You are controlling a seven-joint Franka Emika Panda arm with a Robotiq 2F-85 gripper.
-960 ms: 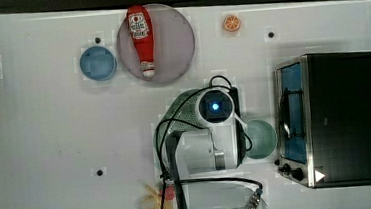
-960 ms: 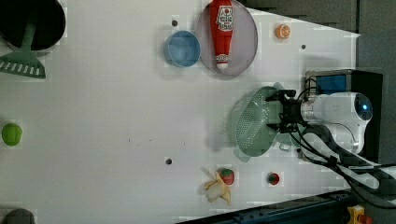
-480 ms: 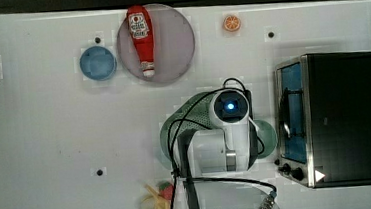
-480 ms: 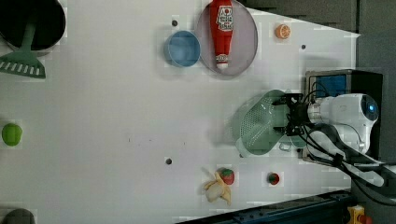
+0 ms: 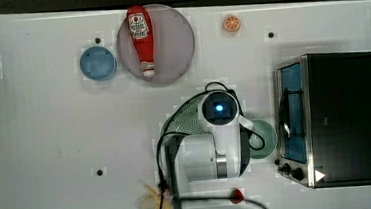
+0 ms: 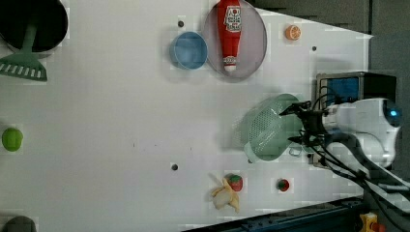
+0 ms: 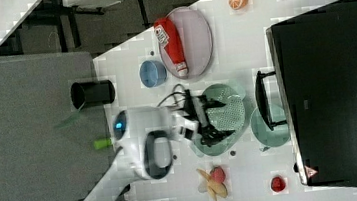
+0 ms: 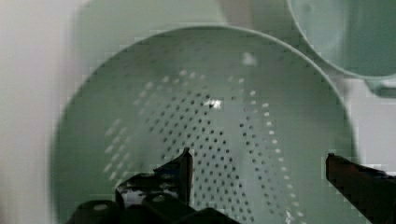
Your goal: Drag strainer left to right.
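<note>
The strainer [image 6: 267, 128], a pale mint-green oval colander with a perforated inside, lies on the white table beside the toaster oven. In the top view my arm covers most of the strainer [image 5: 182, 119]. My gripper [image 6: 296, 124] hangs open over the strainer's rim on the left view's right, its black fingers spread with nothing between them. In the wrist view the strainer's holed bowl [image 8: 210, 126] lies below the gripper [image 8: 258, 169], one fingertip [image 8: 180, 169] over the inside and the other out by the rim. In the right view the gripper [image 7: 214, 118] reaches over the strainer [image 7: 229, 113].
A mint-green mug [image 5: 265, 139] stands between the strainer and the black toaster oven [image 5: 337, 117]. Farther off are a blue bowl [image 5: 97, 63], a plate [image 5: 171, 40] bearing a ketchup bottle [image 5: 140, 38], an orange slice [image 5: 231, 23], a banana with a strawberry [image 6: 225, 192], and a small red fruit [image 6: 283, 184].
My arm has shifted a little toward the top view's bottom, over the strainer. The strainer has moved a little to the right. The fingers stay spread.
</note>
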